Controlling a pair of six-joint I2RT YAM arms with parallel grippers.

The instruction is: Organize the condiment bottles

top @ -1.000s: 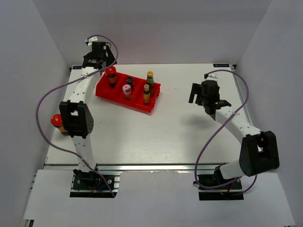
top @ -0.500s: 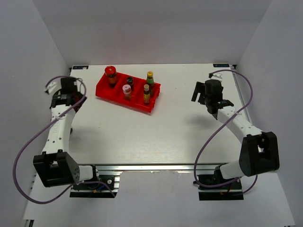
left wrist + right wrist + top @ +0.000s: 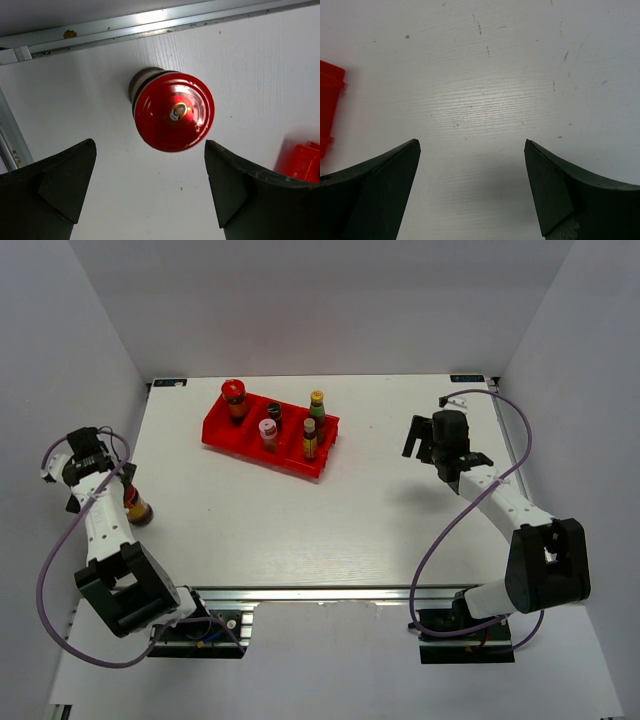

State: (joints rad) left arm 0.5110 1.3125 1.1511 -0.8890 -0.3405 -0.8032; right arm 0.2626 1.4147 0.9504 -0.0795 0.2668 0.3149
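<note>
The tray (image 3: 218, 432) is sitting toward the table's (image 3: 330, 520) eleven o'clock, with five bottles (image 3: 268, 430) standing in it. The lone jar (image 3: 138, 510) is standing on the table well apart, at the tray's eight o'clock, near the table's nine o'clock edge.

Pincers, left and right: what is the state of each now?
Left pincer: open, empty, above the red-lidded jar.
Right pincer: open, empty.

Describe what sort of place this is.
Likely a robotics test cell: left arm and right arm bolted to a white table, plain white walls around it, condiment bottles in a red tray.
</note>
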